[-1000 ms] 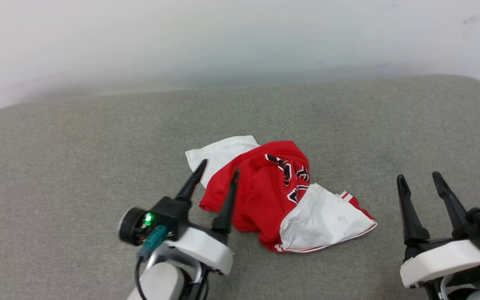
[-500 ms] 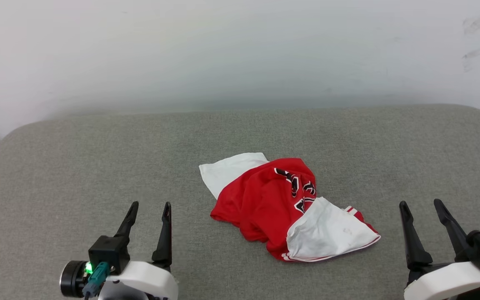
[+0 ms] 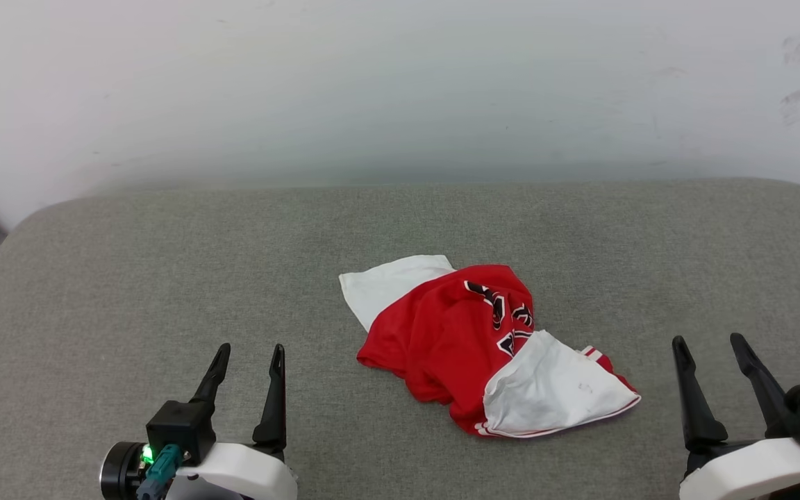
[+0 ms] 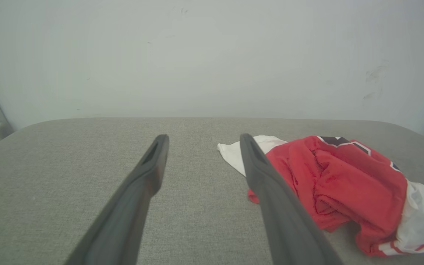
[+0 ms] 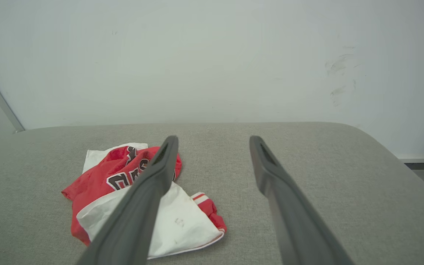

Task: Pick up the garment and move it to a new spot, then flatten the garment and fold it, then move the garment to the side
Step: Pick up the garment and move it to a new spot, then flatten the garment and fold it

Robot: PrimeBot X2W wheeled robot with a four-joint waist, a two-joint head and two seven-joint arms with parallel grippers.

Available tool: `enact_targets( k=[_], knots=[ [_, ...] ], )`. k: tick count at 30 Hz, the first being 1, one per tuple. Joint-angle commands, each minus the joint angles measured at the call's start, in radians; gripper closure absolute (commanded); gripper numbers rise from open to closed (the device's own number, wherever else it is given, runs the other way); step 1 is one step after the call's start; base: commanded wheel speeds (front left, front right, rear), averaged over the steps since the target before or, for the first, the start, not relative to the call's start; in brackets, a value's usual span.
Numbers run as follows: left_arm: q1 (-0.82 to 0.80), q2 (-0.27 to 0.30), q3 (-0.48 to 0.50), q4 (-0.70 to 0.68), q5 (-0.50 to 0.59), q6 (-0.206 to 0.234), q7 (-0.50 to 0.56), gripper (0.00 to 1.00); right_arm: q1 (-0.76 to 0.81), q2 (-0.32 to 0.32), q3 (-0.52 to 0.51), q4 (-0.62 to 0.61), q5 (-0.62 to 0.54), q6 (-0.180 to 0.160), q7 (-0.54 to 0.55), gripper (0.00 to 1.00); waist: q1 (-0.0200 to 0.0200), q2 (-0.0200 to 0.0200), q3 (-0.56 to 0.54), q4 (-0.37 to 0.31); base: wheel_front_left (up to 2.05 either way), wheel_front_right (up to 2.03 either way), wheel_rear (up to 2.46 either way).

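1. Nearest us, the left gripper (image 3: 250, 348) sat at the lower left of the head view and the right gripper (image 3: 708, 340) at the lower right. Both had their jaws spread wide with nothing between them.
2. A second earlier the left gripper's fingers had been reaching at the garment's left edge. It had since pulled back to that near-left spot, well apart from the cloth, while the right one had hardly shifted. The head view had also tilted, so we did not read the cloth's shift in the frame as a move.
3. From this we judged that the shirt lay released in its spot and that flattening had not begun.
4. Further out, the garment (image 3: 455, 340) lay crumpled on the grey cushion (image 3: 164, 264) — between the two grippers and a little beyond them, touching neither.
5. Its long axis ran diagonally, from a white sleeve with striped trim (image 3: 560, 396) at the near right to a second white sleeve (image 3: 389, 281) at the far left. Black lettering (image 3: 504, 312) showed on the far-right fold. Collar and hem were buried — we could not tell which way it pointed.
6. Beyond stood a pale wall (image 3: 400, 83).
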Motion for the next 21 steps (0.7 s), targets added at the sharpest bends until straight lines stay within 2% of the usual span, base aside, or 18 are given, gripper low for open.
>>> enact_targets(
  k=[1,5,10,16,21],
  knots=[
    [-0.004,-0.001,0.004,-0.001,0.003,0.000,-0.002,0.00,0.007,0.001,0.000,-0.002,-0.003,0.000,0.000,0.00,0.0001,0.0000,0.001,-0.001,0.00,0.00,0.00],
    [-0.020,-0.012,0.007,-0.006,0.005,-0.009,-0.002,0.00,-0.011,0.001,0.026,0.023,0.028,0.000,0.039,0.00,0.0001,0.0000,0.013,0.004,0.00,0.00,0.00],
    [-0.047,-0.035,0.001,-0.019,0.023,-0.018,-0.002,0.00,-0.043,-0.001,0.106,0.056,0.074,0.000,0.189,0.00,0.0001,0.0000,0.042,0.034,0.00,0.00,0.00],
    [-0.075,-0.065,0.003,-0.046,0.046,-0.037,-0.003,0.00,-0.104,-0.058,0.207,0.065,0.146,0.000,0.404,0.00,0.0001,0.0000,0.096,0.076,0.00,0.00,0.00],
    [-0.097,-0.085,0.012,-0.060,0.064,-0.047,-0.003,0.00,-0.160,-0.106,0.294,0.069,0.195,0.000,0.526,0.00,0.0001,0.0000,0.135,0.109,0.00,0.00,0.00]
  ],
)
